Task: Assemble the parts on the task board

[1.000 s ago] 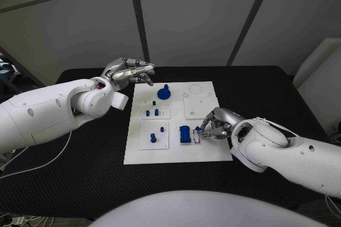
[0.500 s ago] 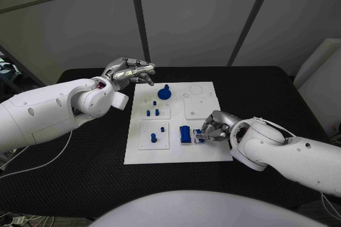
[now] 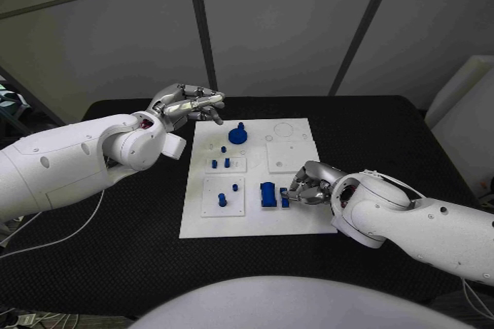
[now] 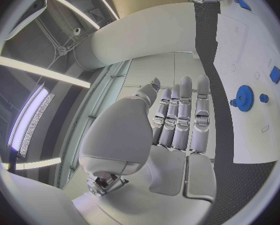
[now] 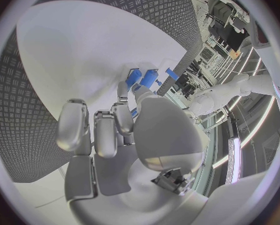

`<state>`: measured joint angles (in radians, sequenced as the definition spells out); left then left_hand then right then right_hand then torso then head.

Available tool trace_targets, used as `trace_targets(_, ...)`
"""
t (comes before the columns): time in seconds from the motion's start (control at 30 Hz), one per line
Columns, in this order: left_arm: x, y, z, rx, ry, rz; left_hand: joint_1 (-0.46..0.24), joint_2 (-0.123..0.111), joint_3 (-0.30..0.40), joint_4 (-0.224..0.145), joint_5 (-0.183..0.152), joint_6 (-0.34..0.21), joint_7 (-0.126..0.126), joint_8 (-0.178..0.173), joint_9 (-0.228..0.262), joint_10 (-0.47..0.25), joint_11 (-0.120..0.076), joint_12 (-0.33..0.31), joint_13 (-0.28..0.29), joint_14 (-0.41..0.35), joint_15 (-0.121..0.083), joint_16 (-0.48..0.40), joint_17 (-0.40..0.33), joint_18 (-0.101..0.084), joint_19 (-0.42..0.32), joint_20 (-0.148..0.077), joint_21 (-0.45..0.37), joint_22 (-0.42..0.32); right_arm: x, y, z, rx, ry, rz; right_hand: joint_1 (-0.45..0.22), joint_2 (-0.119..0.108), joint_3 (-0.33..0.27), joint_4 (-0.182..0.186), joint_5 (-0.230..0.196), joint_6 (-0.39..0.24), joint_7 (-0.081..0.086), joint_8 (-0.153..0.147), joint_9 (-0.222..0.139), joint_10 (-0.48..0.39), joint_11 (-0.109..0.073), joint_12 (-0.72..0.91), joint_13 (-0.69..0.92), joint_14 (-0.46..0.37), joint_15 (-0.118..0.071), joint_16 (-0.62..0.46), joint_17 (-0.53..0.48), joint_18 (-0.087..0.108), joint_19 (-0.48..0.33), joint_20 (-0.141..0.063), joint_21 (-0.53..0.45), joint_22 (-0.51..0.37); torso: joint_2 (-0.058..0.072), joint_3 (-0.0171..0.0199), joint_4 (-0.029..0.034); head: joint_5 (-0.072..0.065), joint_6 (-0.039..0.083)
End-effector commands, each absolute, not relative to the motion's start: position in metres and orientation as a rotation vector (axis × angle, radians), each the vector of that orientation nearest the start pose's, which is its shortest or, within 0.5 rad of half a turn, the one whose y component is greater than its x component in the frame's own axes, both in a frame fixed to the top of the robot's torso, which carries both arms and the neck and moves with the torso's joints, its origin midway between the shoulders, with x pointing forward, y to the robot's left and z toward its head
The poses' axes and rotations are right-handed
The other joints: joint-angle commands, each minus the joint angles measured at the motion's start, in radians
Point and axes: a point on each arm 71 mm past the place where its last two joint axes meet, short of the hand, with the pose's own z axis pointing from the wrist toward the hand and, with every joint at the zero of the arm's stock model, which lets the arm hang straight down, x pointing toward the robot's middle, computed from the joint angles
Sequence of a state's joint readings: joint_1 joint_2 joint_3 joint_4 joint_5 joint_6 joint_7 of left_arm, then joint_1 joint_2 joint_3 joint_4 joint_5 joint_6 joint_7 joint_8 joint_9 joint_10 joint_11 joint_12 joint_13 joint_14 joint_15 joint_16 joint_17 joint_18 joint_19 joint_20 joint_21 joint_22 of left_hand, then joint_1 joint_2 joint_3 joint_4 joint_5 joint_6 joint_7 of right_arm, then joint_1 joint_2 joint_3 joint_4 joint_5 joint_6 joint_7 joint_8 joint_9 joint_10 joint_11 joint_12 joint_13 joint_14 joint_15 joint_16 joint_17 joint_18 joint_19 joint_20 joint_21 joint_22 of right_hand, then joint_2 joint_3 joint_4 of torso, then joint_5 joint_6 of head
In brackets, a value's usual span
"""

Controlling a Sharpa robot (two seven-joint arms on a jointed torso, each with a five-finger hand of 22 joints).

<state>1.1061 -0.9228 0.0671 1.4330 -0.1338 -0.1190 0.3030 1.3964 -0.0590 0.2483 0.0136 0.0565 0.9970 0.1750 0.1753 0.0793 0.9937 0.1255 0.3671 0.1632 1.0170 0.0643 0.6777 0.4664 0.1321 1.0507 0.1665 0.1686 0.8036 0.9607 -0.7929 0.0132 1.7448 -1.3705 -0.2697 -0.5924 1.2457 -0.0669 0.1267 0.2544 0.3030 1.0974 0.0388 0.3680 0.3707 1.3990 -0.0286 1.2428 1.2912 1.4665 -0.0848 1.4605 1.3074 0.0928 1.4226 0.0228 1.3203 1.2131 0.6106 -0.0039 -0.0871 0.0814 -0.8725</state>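
The white task board (image 3: 258, 222) lies mid-table. On it stand a blue gear (image 3: 238, 135), small blue pegs (image 3: 220, 162) and a taller blue block (image 3: 268, 193). My right hand (image 3: 309, 184) is low over the board's right side and pinches a small blue part (image 3: 284, 198) right beside the block. In the right wrist view the right hand (image 5: 134, 130) has blue pieces (image 5: 149, 78) at its fingertips. My left hand (image 3: 188, 103) hovers above the board's far-left corner and holds nothing. The left wrist view shows the left hand (image 4: 177, 120) with straight fingers, the gear (image 4: 243, 96) beyond them.
Two more blue pegs (image 3: 221, 198) stand in a raised square plate at the board's near left. A round recess (image 3: 283, 130) sits at the far right of the board. Black table (image 3: 123, 229) surrounds the board.
My right hand has slid a little toward the blue block with the small part in its fingers. The left hand has stayed where it was.
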Motion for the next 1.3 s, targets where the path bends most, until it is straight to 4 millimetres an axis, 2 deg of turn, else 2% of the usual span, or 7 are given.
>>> trace_targets(0.03, 0.495, 0.266, -0.193, -1.068, 1.523, -1.526, 0.002, 0.008, -0.001, 0.001, -0.002, -0.008, 0.002, 0.007, -0.001, -0.007, -0.003, -0.004, -0.002, 0.006, -0.002, -0.005, -0.001, 0.048, 0.003, 0.000, -0.004, -0.002, 0.399, -0.139, -0.263, 0.174, 2.067, 0.560, -0.013, -0.001, -0.006, 0.000, 0.009, -0.002, 0.005, -0.002, -0.001, 0.010, 0.000, 0.006, 0.001, 0.079, -0.006, 0.006, 0.149, -0.018, 0.006, -0.004, 0.004, 0.002, 0.001, -0.0002, 0.0006, 0.002, 0.000)
trace_targets(0.6, 0.495, 0.266, -0.193, -1.069, 1.526, -1.527, 0.002, 0.008, -0.001, 0.001, -0.002, -0.008, 0.002, 0.007, -0.001, -0.007, -0.003, -0.004, -0.002, 0.006, -0.002, -0.005, -0.001, 0.048, 0.003, 0.000, -0.004, -0.002, 0.402, -0.142, -0.263, 0.176, 2.050, 0.549, -0.030, 0.000, -0.021, 0.010, 0.019, -0.006, 0.006, 0.002, 0.004, 0.010, 0.001, 0.005, 0.001, 0.079, -0.005, 0.005, 0.148, -0.018, 0.006, -0.004, 0.003, 0.001, -0.001, -0.0002, -0.0006, 0.003, 0.000)
trace_targets(0.73, 0.495, 0.266, -0.193, -1.068, 1.526, -1.528, 0.002, 0.008, -0.001, 0.001, -0.002, -0.008, 0.002, 0.007, -0.001, -0.007, -0.003, -0.004, -0.002, 0.006, -0.002, -0.005, -0.001, 0.048, 0.003, 0.000, -0.004, -0.002, 0.399, -0.143, -0.259, 0.156, 2.019, 0.579, -0.017, -0.008, -0.027, -0.003, 0.017, -0.008, 0.004, 0.007, 0.008, 0.011, -0.001, 0.007, 0.004, 0.079, -0.006, 0.006, 0.149, -0.018, 0.005, -0.004, 0.003, 0.002, -0.001, 0.0007, -0.0001, 0.003, 0.000)
trace_targets(0.9, 0.495, 0.267, -0.193, -1.068, 1.524, -1.527, 0.002, 0.008, -0.001, 0.001, -0.002, -0.008, 0.002, 0.007, -0.001, -0.007, -0.003, -0.004, -0.002, 0.006, -0.002, -0.005, -0.001, 0.048, 0.003, 0.000, -0.004, -0.002, 0.394, -0.146, -0.253, 0.122, 1.991, 0.623, -0.004, -0.023, -0.050, -0.022, -0.044, -0.011, 0.004, 0.016, 0.017, 0.011, 0.000, 0.006, 0.005, 0.079, -0.007, 0.005, 0.148, -0.018, 0.005, -0.005, 0.003, 0.003, -0.001, -0.0003, -0.0009, 0.003, 0.000)
trace_targets(1.0, 0.495, 0.267, -0.193, -1.068, 1.523, -1.527, 0.002, 0.008, -0.001, 0.001, -0.002, -0.008, 0.002, 0.007, -0.001, -0.007, -0.003, -0.004, -0.002, 0.006, -0.002, -0.005, -0.001, 0.048, 0.003, 0.000, -0.004, -0.002, 0.392, -0.148, -0.251, 0.112, 1.985, 0.634, 0.007, -0.024, -0.057, -0.033, -0.070, -0.013, 0.003, 0.019, 0.020, 0.011, -0.001, 0.006, 0.006, 0.079, -0.007, 0.005, 0.149, -0.018, 0.005, -0.005, 0.003, 0.004, -0.001, -0.0014, -0.0015, 0.002, 0.000)
trace_targets(1.1, 0.495, 0.267, -0.193, -1.067, 1.522, -1.527, 0.002, 0.008, -0.001, 0.001, -0.002, -0.008, 0.002, 0.007, -0.001, -0.007, -0.003, -0.004, -0.002, 0.006, -0.002, -0.005, -0.001, 0.048, 0.003, 0.000, -0.004, -0.002, 0.390, -0.150, -0.250, 0.100, 1.980, 0.646, 0.017, -0.024, -0.067, -0.044, -0.108, -0.016, 0.004, 0.021, 0.024, 0.010, 0.000, 0.003, 0.004, 0.079, -0.007, 0.004, 0.148, -0.018, 0.004, -0.005, 0.002, 0.003, -0.001, -0.0001, -0.0025, 0.004, 0.000)
trace_targets(1.3, 0.495, 0.268, -0.193, -1.068, 1.521, -1.525, 0.003, 0.008, -0.001, 0.001, -0.002, -0.009, 0.002, 0.007, -0.001, -0.008, -0.003, -0.004, -0.002, 0.006, -0.002, -0.006, -0.001, 0.048, 0.004, 0.000, -0.005, -0.003, 0.387, -0.152, -0.250, 0.089, 1.978, 0.658, 0.022, -0.023, -0.075, -0.051, -0.129, -0.017, 0.005, 0.023, 0.026, 0.009, 0.000, 0.001, 0.003, 0.079, -0.006, 0.003, 0.147, -0.018, 0.004, -0.004, 0.002, 0.003, -0.001, -0.0002, -0.0014, 0.001, 0.000)
